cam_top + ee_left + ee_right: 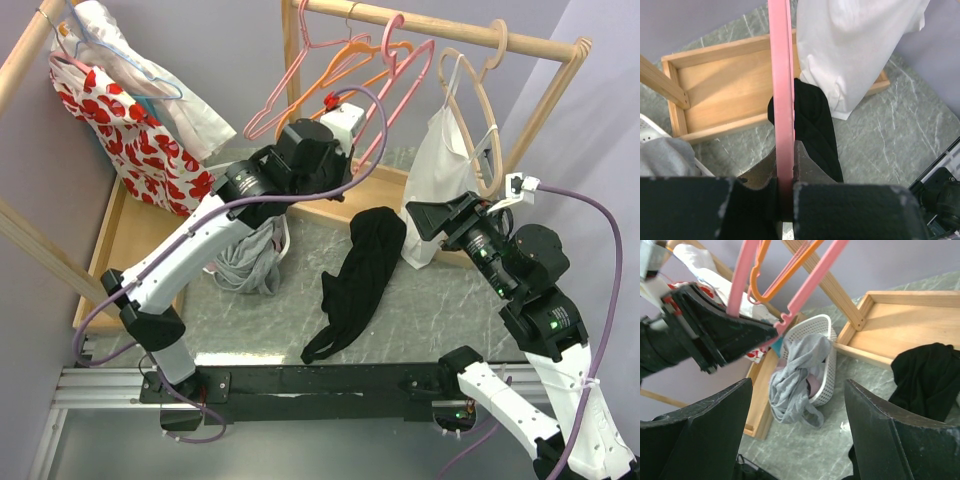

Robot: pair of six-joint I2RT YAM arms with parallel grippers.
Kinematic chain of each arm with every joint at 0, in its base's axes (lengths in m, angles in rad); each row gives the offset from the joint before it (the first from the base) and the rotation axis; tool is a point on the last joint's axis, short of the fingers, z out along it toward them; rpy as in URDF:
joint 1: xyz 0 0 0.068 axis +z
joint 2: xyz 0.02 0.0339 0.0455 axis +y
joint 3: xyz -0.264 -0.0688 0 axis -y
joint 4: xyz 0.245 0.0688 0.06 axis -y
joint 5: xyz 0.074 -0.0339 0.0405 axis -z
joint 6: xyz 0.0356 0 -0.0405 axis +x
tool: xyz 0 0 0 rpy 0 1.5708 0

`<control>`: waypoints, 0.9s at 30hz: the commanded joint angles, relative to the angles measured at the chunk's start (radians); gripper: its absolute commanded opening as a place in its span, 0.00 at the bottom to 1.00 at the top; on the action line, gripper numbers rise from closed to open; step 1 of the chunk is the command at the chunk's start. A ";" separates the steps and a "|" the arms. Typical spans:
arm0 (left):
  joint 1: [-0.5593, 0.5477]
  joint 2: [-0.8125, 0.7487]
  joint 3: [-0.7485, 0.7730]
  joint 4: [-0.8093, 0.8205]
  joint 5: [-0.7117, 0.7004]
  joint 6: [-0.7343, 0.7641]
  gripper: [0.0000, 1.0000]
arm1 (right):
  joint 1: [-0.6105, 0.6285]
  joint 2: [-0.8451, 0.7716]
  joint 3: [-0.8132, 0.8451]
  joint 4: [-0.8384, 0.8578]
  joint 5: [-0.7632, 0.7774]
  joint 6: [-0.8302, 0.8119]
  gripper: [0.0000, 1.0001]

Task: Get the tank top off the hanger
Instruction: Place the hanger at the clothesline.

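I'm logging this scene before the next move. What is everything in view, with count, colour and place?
black tank top: one, black, lying loose on the table between the arms
pink hanger: at least two, pink, on the right rail; one is clamped by an arm
orange hanger: one, orange, right rail, among the pink ones
tan hanger: one, tan, right rail
white top: one, white, hanging on the tan hanger
laundry basket: one, white, on the table
grey clothes: a heap, grey, in the basket
floral garment: one, red and white, left rail
left gripper: shut on a pink hanger
right gripper: open, empty
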 commanded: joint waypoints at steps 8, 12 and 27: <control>0.063 0.131 0.193 0.012 0.048 0.028 0.01 | -0.009 -0.031 0.052 -0.017 0.080 -0.051 0.81; 0.087 0.160 0.223 0.015 0.071 0.025 0.01 | -0.009 -0.031 0.049 -0.013 0.077 -0.051 0.82; 0.130 0.241 0.311 0.026 0.138 0.017 0.01 | -0.008 -0.041 0.049 -0.012 0.086 -0.059 0.82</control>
